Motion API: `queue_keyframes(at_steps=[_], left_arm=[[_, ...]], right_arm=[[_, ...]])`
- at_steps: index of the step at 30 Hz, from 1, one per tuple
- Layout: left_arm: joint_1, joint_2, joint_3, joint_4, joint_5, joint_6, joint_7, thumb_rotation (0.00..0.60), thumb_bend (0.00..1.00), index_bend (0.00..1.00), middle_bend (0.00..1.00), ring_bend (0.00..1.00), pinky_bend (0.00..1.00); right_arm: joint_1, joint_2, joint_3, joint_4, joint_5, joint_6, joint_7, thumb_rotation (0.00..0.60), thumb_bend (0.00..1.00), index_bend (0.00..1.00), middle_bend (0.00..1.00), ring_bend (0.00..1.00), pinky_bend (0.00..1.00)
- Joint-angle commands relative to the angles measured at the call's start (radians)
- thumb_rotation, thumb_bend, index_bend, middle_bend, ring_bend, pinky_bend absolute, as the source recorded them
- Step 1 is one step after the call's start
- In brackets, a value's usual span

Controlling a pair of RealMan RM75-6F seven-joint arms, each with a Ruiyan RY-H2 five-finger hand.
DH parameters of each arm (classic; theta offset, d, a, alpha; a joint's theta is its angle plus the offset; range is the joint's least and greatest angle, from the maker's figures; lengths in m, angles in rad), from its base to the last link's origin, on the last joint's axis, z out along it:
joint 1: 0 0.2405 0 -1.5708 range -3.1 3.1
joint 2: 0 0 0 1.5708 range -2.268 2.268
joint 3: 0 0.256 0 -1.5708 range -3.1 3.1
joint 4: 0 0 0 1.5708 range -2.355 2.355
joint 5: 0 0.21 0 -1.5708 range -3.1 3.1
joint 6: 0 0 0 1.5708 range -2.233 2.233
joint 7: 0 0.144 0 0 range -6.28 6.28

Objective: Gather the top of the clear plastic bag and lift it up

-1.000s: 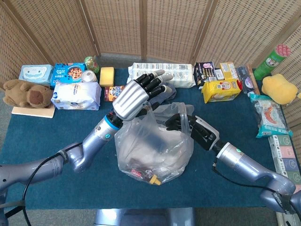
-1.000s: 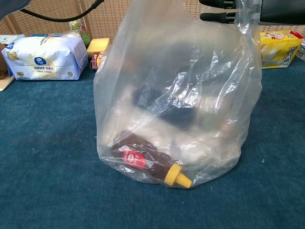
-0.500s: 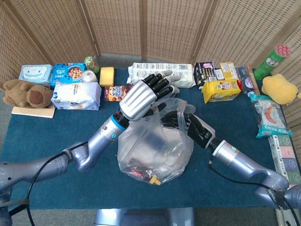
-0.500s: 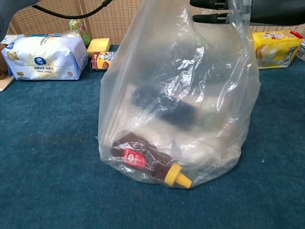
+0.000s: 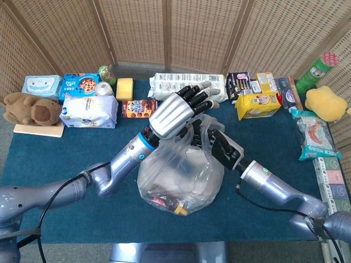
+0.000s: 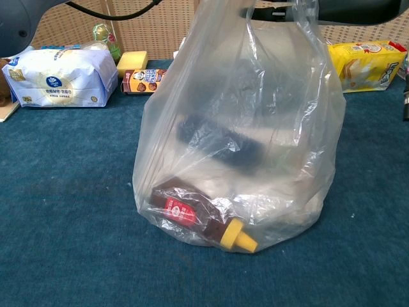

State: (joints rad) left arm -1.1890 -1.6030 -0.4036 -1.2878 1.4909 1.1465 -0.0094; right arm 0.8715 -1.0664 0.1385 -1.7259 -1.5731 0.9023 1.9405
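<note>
Open blue tabletop [image 5: 55, 164] across the lower left and lower right of the frame; packaged goods such as the white bag [image 5: 89, 111] crowd the upper edge.

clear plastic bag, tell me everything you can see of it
The clear plastic bag is thin, crinkled and see-through. It stands upright on the blue table cloth, its base still resting there. Its top is drawn up between the left hand and the right hand. Inside lie a brown sauce bottle with a yellow cap and a dark, blurred item.
</note>
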Motion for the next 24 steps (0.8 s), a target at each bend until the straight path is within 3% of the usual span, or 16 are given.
queue_keyframes(at_steps=[1, 16, 17, 19, 24], left_arm=[[-0.011, -0.005, -0.002, 0.008, -0.005, -0.008, 0.004, 0.600, 0.30, 0.29, 0.20, 0.12, 0.27], [-0.058, -0.038, 0.001, 0.060, -0.026, -0.032, 0.004, 0.600, 0.29, 0.28, 0.20, 0.12, 0.27], [-0.060, -0.040, 0.000, 0.062, -0.027, -0.032, 0.004, 0.600, 0.29, 0.28, 0.20, 0.12, 0.27], [-0.067, -0.045, -0.002, 0.068, -0.030, -0.032, 0.003, 0.600, 0.29, 0.28, 0.20, 0.12, 0.27], [-0.080, -0.051, -0.005, 0.078, -0.038, -0.038, 0.008, 0.600, 0.29, 0.28, 0.20, 0.12, 0.27]], right_arm=[[0.004, -0.007, 0.006, -0.006, 0.014, -0.009, -0.016, 0.187, 0.13, 0.28, 0.27, 0.20, 0.14], [0.021, -0.030, 0.037, -0.024, 0.047, -0.039, -0.046, 0.187, 0.13, 0.27, 0.27, 0.20, 0.15], [0.041, -0.051, 0.051, 0.037, 0.069, -0.065, -0.042, 0.187, 0.14, 0.27, 0.27, 0.20, 0.15], [0.020, -0.042, 0.039, -0.032, 0.049, -0.038, -0.076, 0.186, 0.13, 0.28, 0.27, 0.20, 0.15], [0.023, -0.045, 0.051, -0.047, 0.068, -0.054, -0.081, 0.188, 0.14, 0.27, 0.27, 0.20, 0.15]])
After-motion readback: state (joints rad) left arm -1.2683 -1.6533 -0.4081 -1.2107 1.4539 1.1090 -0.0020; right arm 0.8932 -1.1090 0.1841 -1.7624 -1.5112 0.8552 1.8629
